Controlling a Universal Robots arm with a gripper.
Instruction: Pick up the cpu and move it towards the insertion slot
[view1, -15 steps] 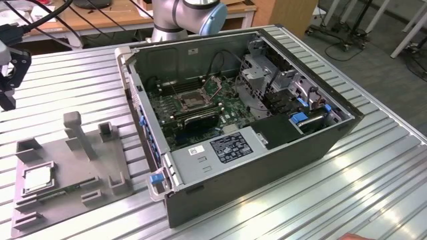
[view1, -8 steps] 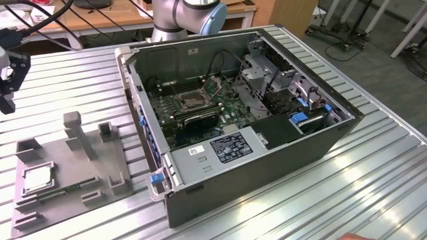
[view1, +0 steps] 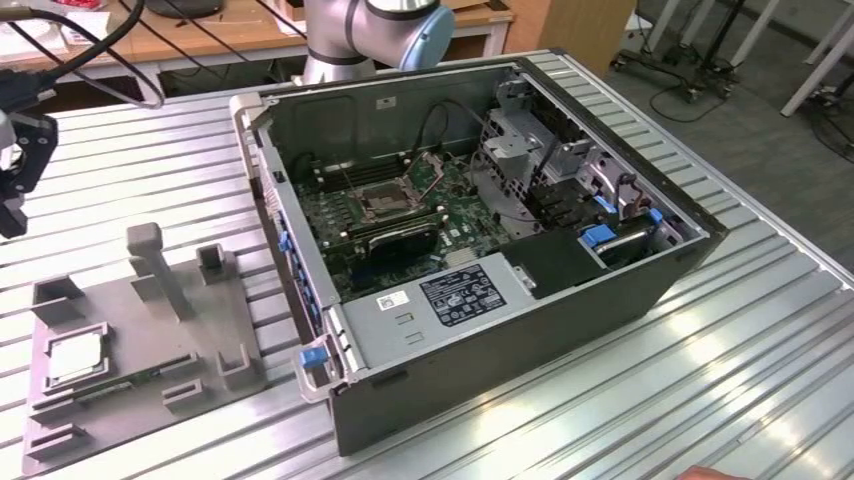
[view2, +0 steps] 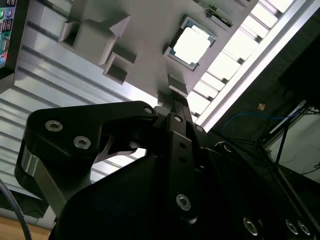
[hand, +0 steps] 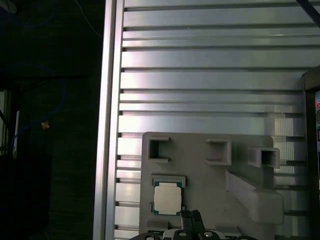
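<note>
The cpu (view1: 74, 358) lies flat in a recess of a grey holder (view1: 174, 330) on the ribbed metal table, at the exterior view's left. Its silver top also shows in both wrist views (view2: 192, 46) (hand: 167, 198). My black gripper (view1: 11, 220) hangs above the table beyond the holder, well clear of the cpu, shut with nothing in it; its tips (hand: 191, 216) (view2: 172, 98) sit close together. The insertion slot (view1: 387, 200) is a square silver-framed socket on the green board inside the open computer case (view1: 534, 330).
The case walls rise around the board, with cables and drive cages (view1: 547, 170) on the exterior view's right of the socket. Upright grey posts (view1: 150, 262) stand on the holder. A green memory stick (view1: 127, 383) lies beside the cpu. The table edge (hand: 107, 125) runs near the holder.
</note>
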